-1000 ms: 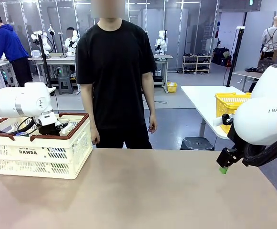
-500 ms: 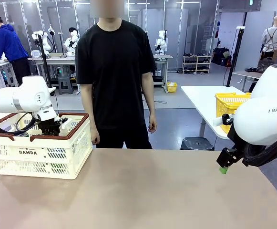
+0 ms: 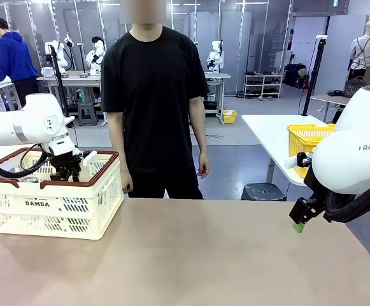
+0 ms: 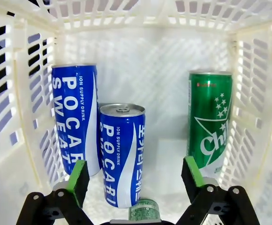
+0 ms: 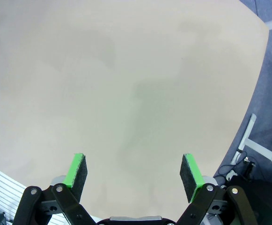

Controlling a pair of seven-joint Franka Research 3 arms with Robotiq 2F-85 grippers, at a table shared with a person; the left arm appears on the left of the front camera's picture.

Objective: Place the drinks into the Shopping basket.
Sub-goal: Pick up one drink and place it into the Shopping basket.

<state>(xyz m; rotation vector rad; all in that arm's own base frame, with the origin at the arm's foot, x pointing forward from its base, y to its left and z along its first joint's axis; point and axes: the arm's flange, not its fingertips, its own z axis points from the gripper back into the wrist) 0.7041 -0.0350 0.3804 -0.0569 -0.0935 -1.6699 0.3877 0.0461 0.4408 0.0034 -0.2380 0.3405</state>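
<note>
The table point(image 3: 191, 255) was the broadest thing, a tan top running under both arms, with a person point(image 3: 153, 102) in a black shirt standing at its far edge, arms hanging at the sides. The Shopping basket point(image 3: 57, 207) sat at the table's left end, directly beneath the left gripper point(image 3: 64, 171), cream lattice walls under a brown-red rim with "DAMDA" on the near side. That left gripper point(image 4: 135, 180) hung over the basket's open top with its jaws spread wide and nothing between them, its green pads point(image 4: 77, 176) clear of every can. Ahead of its fingers, inside the basket, one tall blue can point(image 4: 76, 117) lay against the wall on the side of one finger, and a second blue can point(image 4: 122, 154) sat just beside it, nearer the gripper and between the fingers' lines. A green can point(image 4: 209, 122) lay by the opposite wall, just beyond the other finger. Closest to the gripper's base, a smaller green can end point(image 4: 144, 209) peeked up between the fingers. The right gripper point(image 3: 299, 217) hovered well apart from the basket, above the table's right edge; in its own view the right gripper point(image 5: 135, 171) stood wide open and empty, only bare tabletop ahead of its pads.
</note>
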